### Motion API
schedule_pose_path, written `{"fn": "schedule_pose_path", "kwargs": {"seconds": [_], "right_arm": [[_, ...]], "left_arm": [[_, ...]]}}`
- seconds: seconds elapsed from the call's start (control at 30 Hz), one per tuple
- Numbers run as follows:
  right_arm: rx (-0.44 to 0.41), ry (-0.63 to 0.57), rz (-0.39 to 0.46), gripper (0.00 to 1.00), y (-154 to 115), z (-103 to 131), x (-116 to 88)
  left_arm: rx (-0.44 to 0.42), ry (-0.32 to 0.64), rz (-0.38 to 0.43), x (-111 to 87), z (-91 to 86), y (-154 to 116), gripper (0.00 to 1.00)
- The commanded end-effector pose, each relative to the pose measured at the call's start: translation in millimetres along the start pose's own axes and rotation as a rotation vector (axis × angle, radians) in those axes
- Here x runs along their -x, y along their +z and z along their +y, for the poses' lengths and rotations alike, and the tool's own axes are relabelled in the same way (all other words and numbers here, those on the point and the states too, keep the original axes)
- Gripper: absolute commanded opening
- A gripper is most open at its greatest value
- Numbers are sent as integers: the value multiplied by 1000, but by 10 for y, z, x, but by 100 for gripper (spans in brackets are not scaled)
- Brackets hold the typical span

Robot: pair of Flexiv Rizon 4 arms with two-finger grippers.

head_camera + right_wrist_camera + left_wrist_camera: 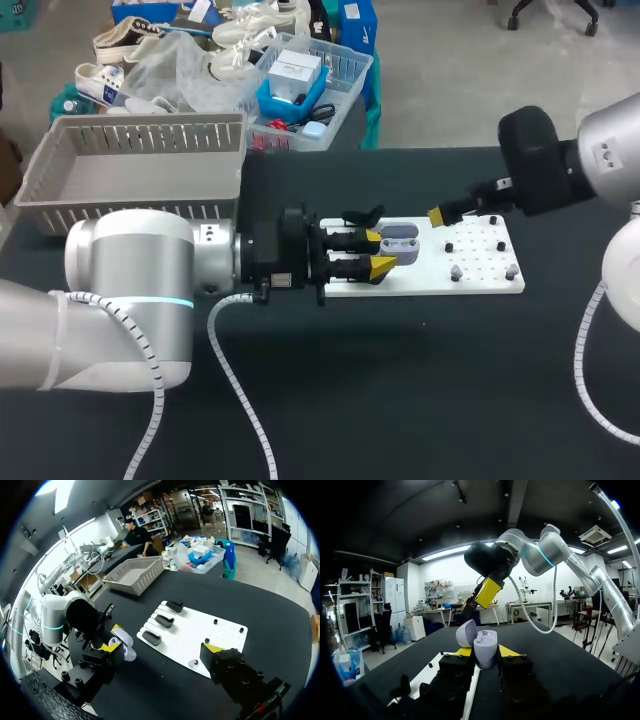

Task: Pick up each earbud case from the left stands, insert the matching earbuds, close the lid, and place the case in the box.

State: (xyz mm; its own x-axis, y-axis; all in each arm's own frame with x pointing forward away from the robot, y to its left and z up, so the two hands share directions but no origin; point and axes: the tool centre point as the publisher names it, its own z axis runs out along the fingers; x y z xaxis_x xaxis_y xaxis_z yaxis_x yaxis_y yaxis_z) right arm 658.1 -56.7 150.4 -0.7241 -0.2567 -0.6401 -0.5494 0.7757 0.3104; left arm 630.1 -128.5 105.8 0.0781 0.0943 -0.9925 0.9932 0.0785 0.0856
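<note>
My left gripper is shut on a lavender earbud case and holds it over the left part of the white board. In the left wrist view the case stands between the yellow tips with its lid open. My right gripper hangs open and holds nothing, just beyond the case over the board's far edge. Its yellow fingertip shows over the middle of the board's far edge. Three black stands line the board's left side. Two small grey earbuds lie on the board's right half.
A grey slatted basket stands at the table's back left. Short black pegs stick up from the board's right part. The left arm's white cable trails over the dark tabletop in front.
</note>
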Motion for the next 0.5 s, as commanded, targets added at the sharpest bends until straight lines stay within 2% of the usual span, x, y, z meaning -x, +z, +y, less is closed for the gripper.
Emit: {"fn": "schedule_pose_path", "kwargs": {"seconds": [0.03,0.37,0.5], "right_arm": [[-147,22,16,100,-174,-133,-155],[-346,36,109,100,-49,-656,-474],[-385,38,149,100,19,-811,-580]], "left_arm": [[6,1,-1,-3,-9,7,0],[6,1,-1,-3,-9,7,0],[6,1,-1,-3,-9,7,0]]}}
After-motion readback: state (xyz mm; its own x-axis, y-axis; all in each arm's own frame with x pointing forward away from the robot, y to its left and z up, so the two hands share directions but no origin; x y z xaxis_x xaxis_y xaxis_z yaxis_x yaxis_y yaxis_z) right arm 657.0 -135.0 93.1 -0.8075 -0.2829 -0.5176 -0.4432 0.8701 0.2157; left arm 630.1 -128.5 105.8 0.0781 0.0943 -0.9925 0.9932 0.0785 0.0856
